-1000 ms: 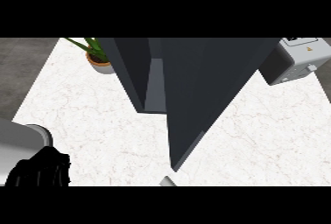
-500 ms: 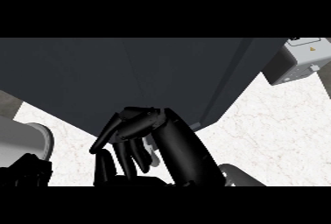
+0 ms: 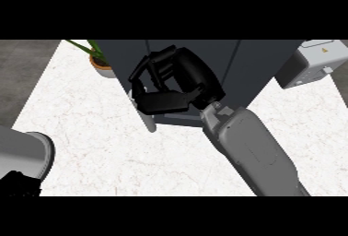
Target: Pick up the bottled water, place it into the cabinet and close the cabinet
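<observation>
**Bottled water out of sight as right hand meets cabinet front**

Bottled water shows nowhere now; it may sit inside the cabinet (image 3: 258, 69), though that is a guess. A second ago the dark door stood swung out over the counter (image 3: 102, 152); now the front looks nearly flat. The right hand (image 3: 173, 85), fingers curled and apparently holding nothing, is against the door by its handle (image 3: 148, 120). The left hand (image 3: 19, 184) rests low left, fingers unclear. Closing seems almost done.
</observation>
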`<act>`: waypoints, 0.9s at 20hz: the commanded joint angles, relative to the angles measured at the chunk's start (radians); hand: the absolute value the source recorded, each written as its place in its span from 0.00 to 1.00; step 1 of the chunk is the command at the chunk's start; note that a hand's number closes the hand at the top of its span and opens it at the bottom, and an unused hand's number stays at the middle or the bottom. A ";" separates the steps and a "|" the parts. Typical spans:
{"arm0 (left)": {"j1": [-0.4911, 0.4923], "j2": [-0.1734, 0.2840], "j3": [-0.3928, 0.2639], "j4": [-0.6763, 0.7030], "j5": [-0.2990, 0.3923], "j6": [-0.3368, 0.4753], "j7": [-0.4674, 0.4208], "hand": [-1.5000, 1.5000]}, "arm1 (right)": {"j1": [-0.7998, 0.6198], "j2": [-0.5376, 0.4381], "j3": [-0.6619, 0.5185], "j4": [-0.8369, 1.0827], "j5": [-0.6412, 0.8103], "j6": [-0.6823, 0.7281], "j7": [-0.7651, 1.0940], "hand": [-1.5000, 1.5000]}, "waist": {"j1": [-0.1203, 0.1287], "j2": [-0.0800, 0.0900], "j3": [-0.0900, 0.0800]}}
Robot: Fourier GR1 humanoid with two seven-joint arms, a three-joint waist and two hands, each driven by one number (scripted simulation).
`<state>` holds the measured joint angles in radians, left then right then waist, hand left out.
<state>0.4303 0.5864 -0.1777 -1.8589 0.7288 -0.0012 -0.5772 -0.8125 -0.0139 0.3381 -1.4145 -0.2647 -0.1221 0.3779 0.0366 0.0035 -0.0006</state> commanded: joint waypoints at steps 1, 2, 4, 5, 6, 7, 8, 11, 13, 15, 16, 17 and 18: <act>0.011 -0.027 -0.008 -0.011 -0.019 0.011 0.007 1.00 | -0.111 -0.007 -0.110 0.267 -0.020 0.095 -0.109 1.00 | -0.001 0.005 0.001; -0.003 0.012 0.050 0.023 0.025 -0.046 0.009 1.00 | -0.115 -0.008 -0.128 0.297 -0.022 0.098 -0.133 1.00 | -0.001 0.006 0.000; 0.054 0.006 0.033 -0.003 0.005 -0.047 -0.005 1.00 | -0.106 -0.040 -0.149 0.314 -0.029 0.132 -0.165 1.00 | 0.003 0.005 0.001; 0.042 0.010 0.020 -0.019 -0.008 -0.044 0.002 1.00 | -0.103 -0.063 -0.152 0.325 -0.026 0.139 -0.164 1.00 | 0.003 0.007 0.001; 0.007 0.006 0.020 -0.031 -0.016 -0.015 0.018 1.00 | -0.116 -0.089 -0.163 0.334 -0.041 0.174 -0.172 1.00 | -0.001 0.010 0.001; -0.009 0.008 0.028 0.009 0.019 -0.041 0.035 1.00 | -0.151 -0.074 -0.174 0.355 -0.056 0.176 -0.161 1.00 | -0.001 0.013 0.000; 0.024 0.030 0.050 -0.028 0.016 -0.040 0.031 1.00 | -0.115 -0.102 -0.173 0.365 -0.053 0.200 -0.191 1.00 | 0.009 0.012 0.001; -0.012 -0.013 -0.004 -0.008 -0.033 -0.032 0.006 1.00 | -0.125 -0.097 -0.164 0.410 -0.032 0.210 -0.246 1.00 | 0.008 0.019 0.000; -0.008 0.013 0.030 -0.021 -0.001 -0.043 0.027 1.00 | -0.139 -0.106 -0.185 0.427 -0.047 0.220 -0.256 1.00 | 0.017 0.019 0.000; -0.020 -0.003 0.017 -0.024 -0.009 -0.026 0.031 1.00 | -0.171 -0.135 -0.213 0.431 -0.082 0.253 -0.221 1.00 | 0.009 0.018 0.000; -0.042 0.007 0.031 -0.014 0.001 -0.024 0.048 1.00 | -0.141 -0.117 -0.189 0.441 -0.057 0.244 -0.263 1.00 | 0.002 0.022 0.000; -0.052 0.019 0.046 -0.039 0.015 -0.013 0.071 1.00 | -0.151 -0.108 -0.179 0.444 -0.045 0.236 -0.265 1.00 | 0.002 0.018 0.001; -0.033 0.014 0.036 -0.028 0.010 -0.031 0.056 1.00 | -0.145 -0.120 -0.176 0.458 -0.046 0.263 -0.274 1.00 | 0.008 0.017 0.000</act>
